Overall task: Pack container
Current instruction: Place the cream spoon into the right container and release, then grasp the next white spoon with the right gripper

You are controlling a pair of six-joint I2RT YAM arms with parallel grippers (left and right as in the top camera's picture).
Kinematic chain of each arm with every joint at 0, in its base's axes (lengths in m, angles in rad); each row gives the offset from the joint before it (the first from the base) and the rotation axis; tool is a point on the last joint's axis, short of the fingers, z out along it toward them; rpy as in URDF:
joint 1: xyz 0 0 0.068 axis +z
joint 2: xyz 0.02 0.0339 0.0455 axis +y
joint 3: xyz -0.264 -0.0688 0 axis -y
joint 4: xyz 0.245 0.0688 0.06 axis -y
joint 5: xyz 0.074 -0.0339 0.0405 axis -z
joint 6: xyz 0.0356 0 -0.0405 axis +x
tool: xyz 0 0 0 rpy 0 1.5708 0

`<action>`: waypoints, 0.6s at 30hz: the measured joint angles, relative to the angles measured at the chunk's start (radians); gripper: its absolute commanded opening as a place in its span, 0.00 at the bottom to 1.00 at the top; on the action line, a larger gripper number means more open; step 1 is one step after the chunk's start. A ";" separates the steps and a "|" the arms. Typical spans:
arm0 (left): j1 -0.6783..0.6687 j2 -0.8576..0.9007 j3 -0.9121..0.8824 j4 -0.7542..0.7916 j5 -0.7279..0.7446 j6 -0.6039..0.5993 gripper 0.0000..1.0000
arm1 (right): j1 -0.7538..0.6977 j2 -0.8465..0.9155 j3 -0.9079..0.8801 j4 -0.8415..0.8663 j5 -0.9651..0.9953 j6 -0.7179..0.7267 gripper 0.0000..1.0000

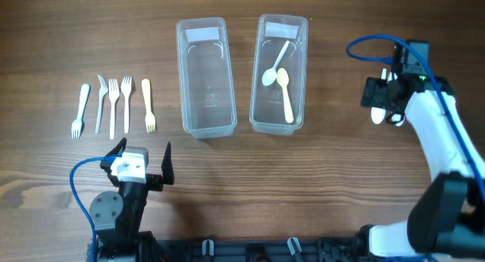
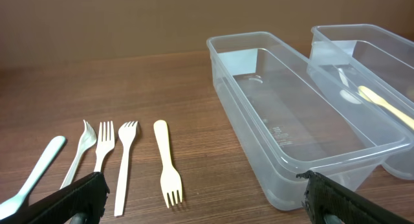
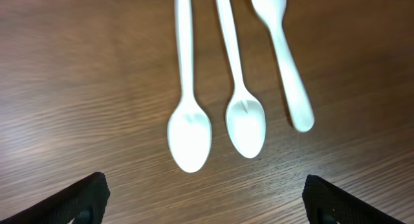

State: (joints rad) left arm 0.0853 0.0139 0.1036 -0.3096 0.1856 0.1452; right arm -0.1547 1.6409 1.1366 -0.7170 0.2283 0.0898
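Dark wood-grain worktop [image 1: 45, 209], matt, filling the overhead view edge to edge. Past the far edge in the left wrist view, only a plain brown blur; wall or more wood, cannot tell.

Toward the far edge, about midway along it, two clear plastic tubs side by side, just apart, long sides parallel. Left container [image 1: 204, 76] nearer the left edge. Right container [image 1: 261, 103] holding a white spoon [image 1: 273, 69] and a cream spoon [image 1: 287, 99], bowls just beside each other. Between the left edge and the left container, a row of five forks [image 1: 114, 107], apart from one another, the outer two with tines toward the near edge.

Left gripper [image 1: 144, 157] close to the near edge, toward the left corner, fingers spread wide, nothing between them. Right gripper [image 3: 206, 201] by the right edge, fingers likewise wide apart, hanging above two white spoons [image 3: 187, 127] lying bowl toward the camera.

Handles of those two cut off by the top of the right wrist view. Beside them a third white utensil [image 3: 291, 88], rounded end showing, other end cut off; kind hard to tell. From overhead, all three mostly hidden under the right wrist.

Embossed marks [image 2: 278, 129] on the left container's floor, too small to read. Frosted patch [image 1: 201, 35] at the far end of each tub, no legible writing.
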 measured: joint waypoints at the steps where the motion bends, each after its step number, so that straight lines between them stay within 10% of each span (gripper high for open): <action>1: 0.000 0.000 0.000 0.000 0.000 0.000 1.00 | -0.024 0.026 0.000 0.007 -0.024 0.003 0.90; 18: 0.000 0.000 0.000 0.000 0.000 0.000 1.00 | -0.062 0.242 -0.001 0.232 -0.187 -0.013 0.86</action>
State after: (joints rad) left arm 0.0853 0.0139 0.1036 -0.3096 0.1856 0.1455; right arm -0.2169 1.8828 1.1355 -0.4847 0.0410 0.0769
